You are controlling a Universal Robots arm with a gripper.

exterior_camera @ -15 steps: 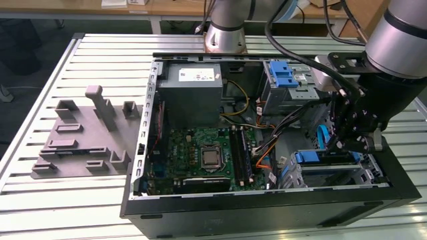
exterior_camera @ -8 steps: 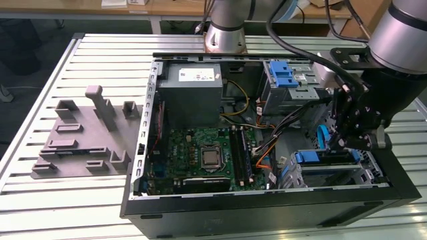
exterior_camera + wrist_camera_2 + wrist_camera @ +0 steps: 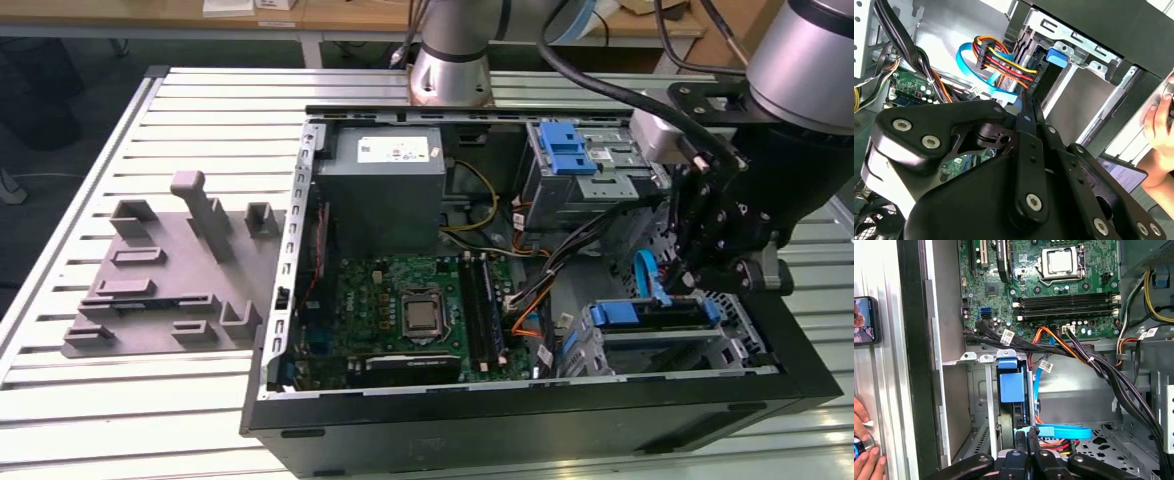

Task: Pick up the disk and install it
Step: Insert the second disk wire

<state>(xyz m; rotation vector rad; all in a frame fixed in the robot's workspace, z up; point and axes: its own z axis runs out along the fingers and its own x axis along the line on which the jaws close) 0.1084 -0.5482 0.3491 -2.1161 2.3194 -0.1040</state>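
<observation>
We see the arm reaching down into the open computer case [image 3: 534, 420] at the exterior view's right, wrist pointing downward, with the gripper [image 3: 697, 280] low beside the drive bay [image 3: 667, 335]. In the first wrist view its fingers [image 3: 1026, 440] stand pressed together, tips at the blue flat cable [image 3: 1064, 431] and gripping it. The disk [image 3: 1013, 390] sits upright in the bay's slot, its blue carrier frame facing us, just ahead of the fingertips. A person's hand [image 3: 861, 460] rests on the table [image 3: 200, 110] outside the case.
</observation>
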